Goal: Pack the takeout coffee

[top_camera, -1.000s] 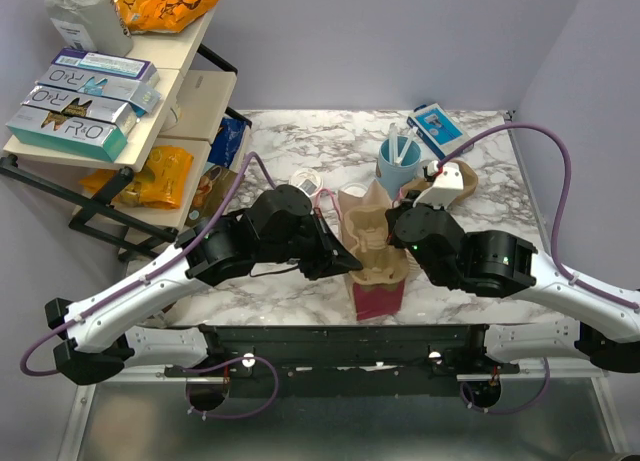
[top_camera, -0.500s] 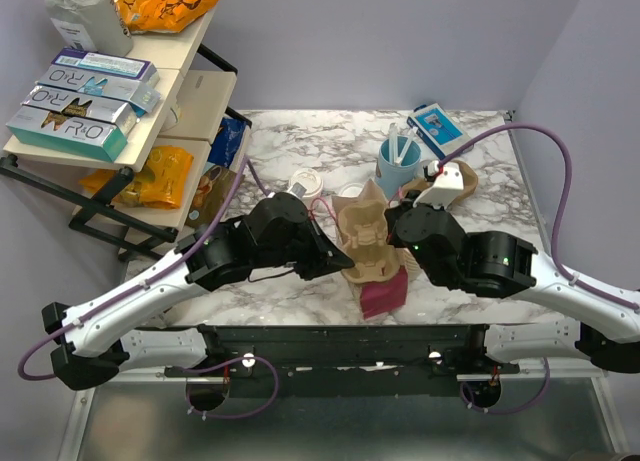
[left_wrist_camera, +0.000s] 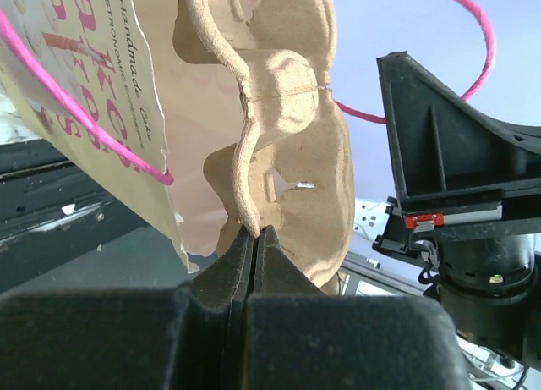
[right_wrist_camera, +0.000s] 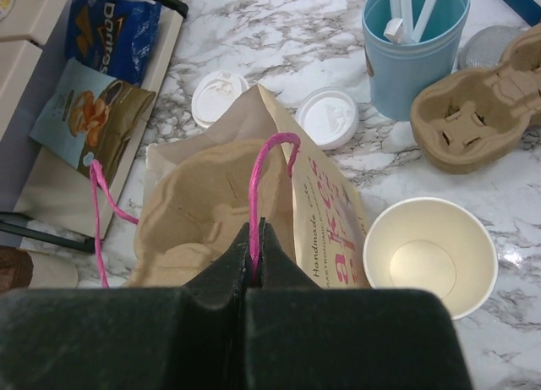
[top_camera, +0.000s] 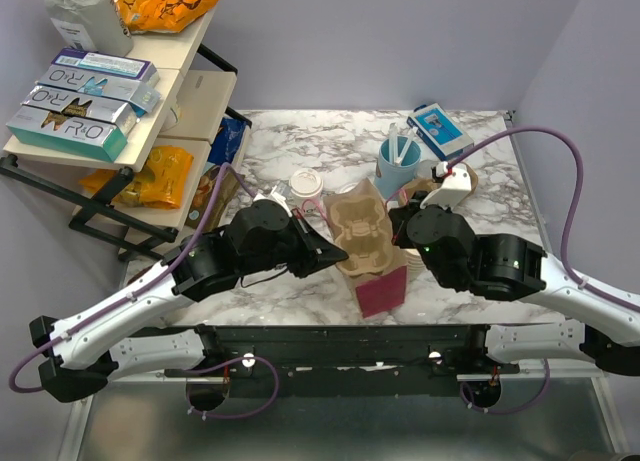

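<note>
A: Where's the coffee (top_camera: 305,184)?
B: Upright on the table (top_camera: 335,141) with its lid on, just beyond the bag (right_wrist_camera: 325,212) on the shelf side. It is outside the bag and apart from both arms.
A: Only 1 lidded cup?
B: A 2nd lid (right_wrist_camera: 328,117), also white, shows between the bag's top edge and the mug (right_wrist_camera: 414,43). I can't tell whether a cup is under it.
A: What about the left gripper (left_wrist_camera: 254,240)?
B: Its jaws are clamped together on the rim of the tray (left_wrist_camera: 296,153), pinching the thin pulp edge.
A: And the tray itself?
B: It is tilted, with its lower part inside the bag's open mouth and its upper part sticking out.
A: And the right gripper (right_wrist_camera: 257,238)?
B: Its jaws are pressed together on 1 pink handle (right_wrist_camera: 266,153) of the bag. The cord rises from between the fingertips in a loop. The other handle (right_wrist_camera: 97,212) hangs loose on the bag's left.
A: Anything else near?
B: A stack of open paper cups (right_wrist_camera: 429,255) stands just right of the bag, the top one's bare bottom showing. A 2nd tray (right_wrist_camera: 478,111) lies beside the mug, which holds white sticks.
</note>
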You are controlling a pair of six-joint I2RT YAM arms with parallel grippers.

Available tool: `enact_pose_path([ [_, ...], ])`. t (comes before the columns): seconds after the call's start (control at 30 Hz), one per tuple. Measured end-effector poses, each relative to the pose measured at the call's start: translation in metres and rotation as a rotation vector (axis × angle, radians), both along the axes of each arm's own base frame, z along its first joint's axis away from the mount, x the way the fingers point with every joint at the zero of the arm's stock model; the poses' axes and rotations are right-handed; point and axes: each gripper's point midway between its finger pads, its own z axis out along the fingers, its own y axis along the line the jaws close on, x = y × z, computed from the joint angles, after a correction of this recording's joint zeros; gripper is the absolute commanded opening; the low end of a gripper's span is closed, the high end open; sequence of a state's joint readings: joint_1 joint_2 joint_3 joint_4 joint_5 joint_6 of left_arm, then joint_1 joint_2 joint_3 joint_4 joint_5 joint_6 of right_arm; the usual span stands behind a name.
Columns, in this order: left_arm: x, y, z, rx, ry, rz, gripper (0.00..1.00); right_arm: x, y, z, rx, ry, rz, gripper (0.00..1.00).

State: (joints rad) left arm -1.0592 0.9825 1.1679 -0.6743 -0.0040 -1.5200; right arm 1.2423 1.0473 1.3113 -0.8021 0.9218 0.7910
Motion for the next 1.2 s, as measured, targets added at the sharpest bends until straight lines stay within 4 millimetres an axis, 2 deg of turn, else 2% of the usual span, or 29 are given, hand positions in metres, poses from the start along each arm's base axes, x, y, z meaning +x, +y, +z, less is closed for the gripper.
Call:
enact_pose_path([
  [0.1,0.003,0.003,0.000,-0.007,-0.003,0.016,0.00,0.000,0.001,0.001,0.002,-0.002,0.006,0.01],
  [0.37,0.013,-0.003,-0.016,0.029,0.017,0.032,0.00,-0.002,0.006,0.001,0.015,-0.002,0.035,0.01],
  [0.7,0.037,0.002,-0.019,0.031,-0.028,0.076,0.00,-0.008,0.006,-0.003,0.022,-0.011,0.099,0.01],
  [0.8,0.038,0.003,-0.024,0.044,-0.042,0.062,0.00,-0.011,0.005,0.000,0.040,-0.027,0.125,0.01],
  [1.0,0.030,-0.002,-0.053,0.089,-0.029,-0.009,0.00,-0.014,0.011,0.002,0.062,-0.039,0.167,0.01],
  [1.2,0.034,-0.004,-0.063,0.147,-0.051,-0.038,0.00,-0.014,0.017,0.001,0.058,-0.038,0.187,0.01],
])
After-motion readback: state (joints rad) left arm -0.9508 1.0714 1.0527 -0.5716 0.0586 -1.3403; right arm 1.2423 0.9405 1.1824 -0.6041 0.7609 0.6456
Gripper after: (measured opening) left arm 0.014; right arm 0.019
